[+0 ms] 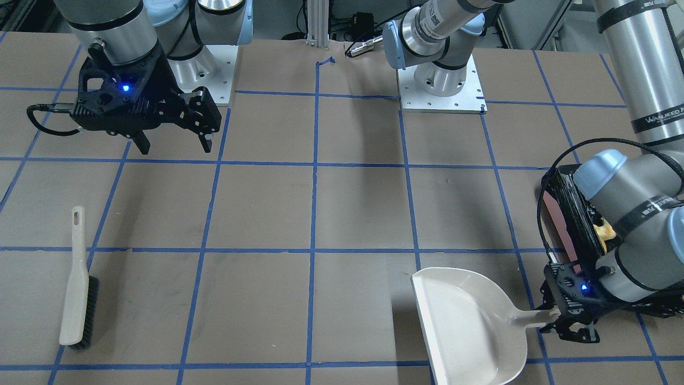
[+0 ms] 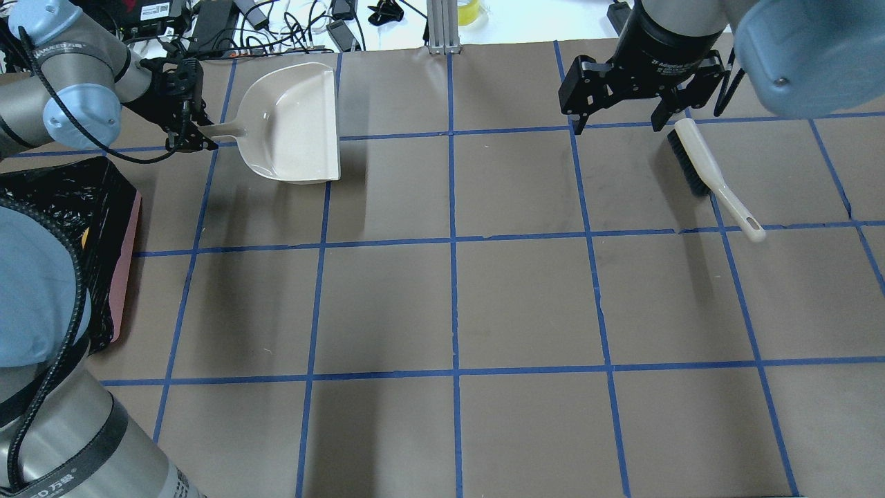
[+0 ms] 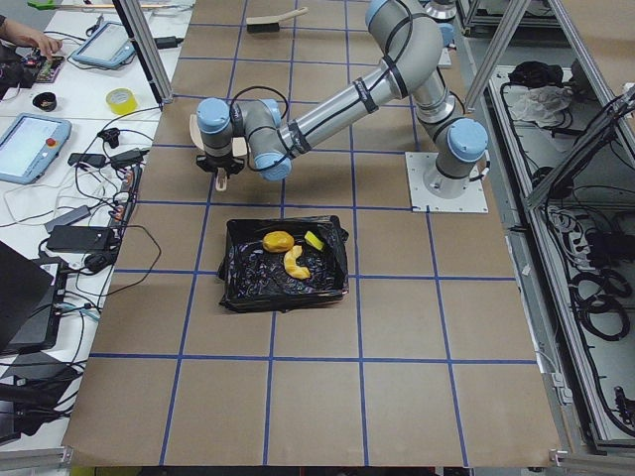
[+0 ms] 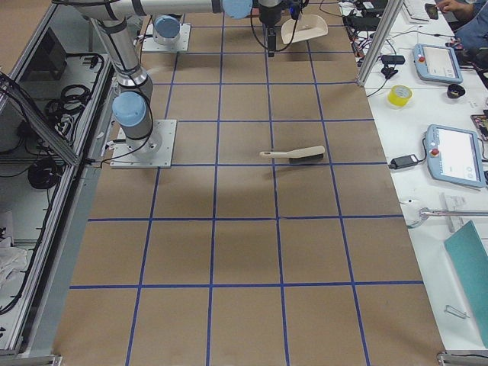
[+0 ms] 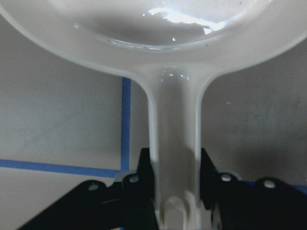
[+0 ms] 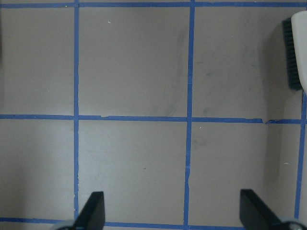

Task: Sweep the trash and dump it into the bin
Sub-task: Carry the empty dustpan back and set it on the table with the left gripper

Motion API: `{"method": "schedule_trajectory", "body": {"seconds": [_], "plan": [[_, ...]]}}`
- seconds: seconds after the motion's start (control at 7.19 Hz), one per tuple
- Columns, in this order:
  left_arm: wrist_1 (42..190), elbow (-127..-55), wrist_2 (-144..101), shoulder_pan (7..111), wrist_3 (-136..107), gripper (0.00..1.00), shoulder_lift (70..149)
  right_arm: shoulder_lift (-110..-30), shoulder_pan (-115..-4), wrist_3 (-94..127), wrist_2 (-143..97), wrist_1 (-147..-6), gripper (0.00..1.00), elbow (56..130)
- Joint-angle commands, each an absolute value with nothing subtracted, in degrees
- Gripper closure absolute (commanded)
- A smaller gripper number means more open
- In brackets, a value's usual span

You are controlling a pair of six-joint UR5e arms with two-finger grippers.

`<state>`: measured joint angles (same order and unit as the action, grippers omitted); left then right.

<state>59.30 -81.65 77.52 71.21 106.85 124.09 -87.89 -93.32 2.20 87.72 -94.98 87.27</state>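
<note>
The bin [image 3: 238, 288], a pink tub [image 2: 128, 277] lined with a black bag, stands at the table's left end. In it lie the tan-orange lump [image 3: 278, 240], the orange crescent [image 3: 294, 261] and the yellow-green wedge [image 3: 315, 239]. My left gripper [image 1: 566, 321] is shut on the handle of the cream-white dustpan [image 1: 470, 326], whose pan [image 5: 153, 28] is empty; the fingers [image 5: 144, 177] press both sides of the handle. My right gripper [image 1: 173, 141] is open and empty above the table, also in the overhead view [image 2: 615, 121].
A cream brush with black bristles [image 1: 77, 283] lies flat on the table near my right gripper, also in the overhead view [image 2: 705, 169] and at the right wrist view's edge [image 6: 297, 48]. Blue tape lines grid the brown table. The arm bases [image 1: 441, 85] stand at the robot's side.
</note>
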Motion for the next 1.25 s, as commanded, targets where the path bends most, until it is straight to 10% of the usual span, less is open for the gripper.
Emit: {"method": "schedule_trajectory", "body": {"seconds": [0.0,0.83,1.11], "plan": [[60.20,-81.38,81.70,73.38,105.73,0.94,124.54,-87.89,-93.34,2.20,87.71,-95.01,0.00,87.28],[60.82,-82.70,86.13,76.20,99.60,0.93,125.33,-87.89,-93.34,2.20,87.80,-94.92,0.00,87.28],[60.73,-84.72,86.05,77.07,99.67,0.79,124.72,-87.89,-93.34,2.20,87.80,-95.01,0.00,87.28]]}}
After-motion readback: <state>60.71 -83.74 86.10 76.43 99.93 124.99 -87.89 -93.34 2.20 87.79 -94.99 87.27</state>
